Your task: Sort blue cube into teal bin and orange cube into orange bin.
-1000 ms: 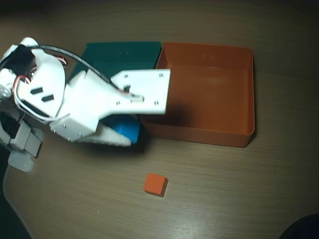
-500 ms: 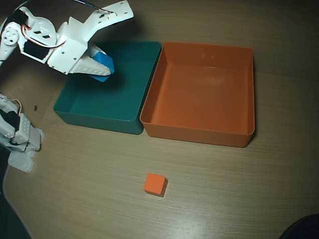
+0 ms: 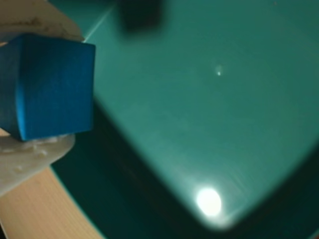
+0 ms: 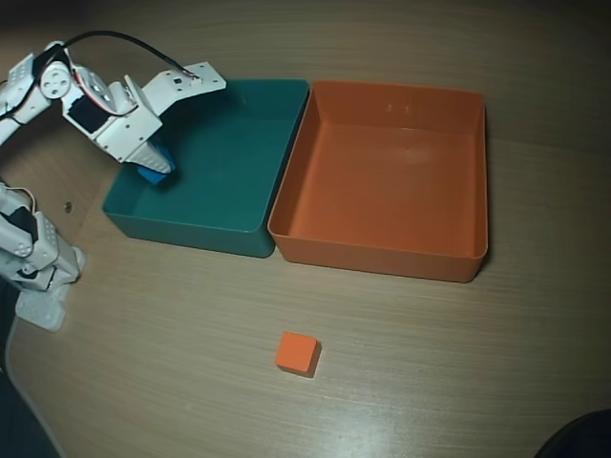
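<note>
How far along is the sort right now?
Nothing is finished yet. In hand: the gripper is shut on the blue cube and hangs over the left part of the teal bin, cube not released. Left: drop it there, then fetch the orange cube, which sits on the table in front of the bins, and put it in the empty orange bin.

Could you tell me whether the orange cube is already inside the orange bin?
No, in the overhead view the orange cube lies on the bare table, apart from the orange bin.
</note>
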Controlling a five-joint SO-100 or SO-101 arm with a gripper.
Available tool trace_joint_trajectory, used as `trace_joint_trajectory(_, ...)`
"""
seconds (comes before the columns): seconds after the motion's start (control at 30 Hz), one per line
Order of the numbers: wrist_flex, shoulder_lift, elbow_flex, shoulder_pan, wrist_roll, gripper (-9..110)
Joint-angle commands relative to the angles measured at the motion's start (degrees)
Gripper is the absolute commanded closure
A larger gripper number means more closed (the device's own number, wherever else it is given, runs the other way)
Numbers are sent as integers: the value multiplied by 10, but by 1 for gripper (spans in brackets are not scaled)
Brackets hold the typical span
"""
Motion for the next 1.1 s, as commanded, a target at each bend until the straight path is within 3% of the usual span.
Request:
trace_joint_trajectory(0.0, -8, -18, -12, -8, 3, 107)
trace_joint_trajectory(0.4, -7, -145, -135, -7, 4, 106)
trace_joint_trajectory(0.8, -7, -154, -142, -6, 4, 69)
trace_joint_trajectory(1.07, -7, -152, -146, -5, 4, 63)
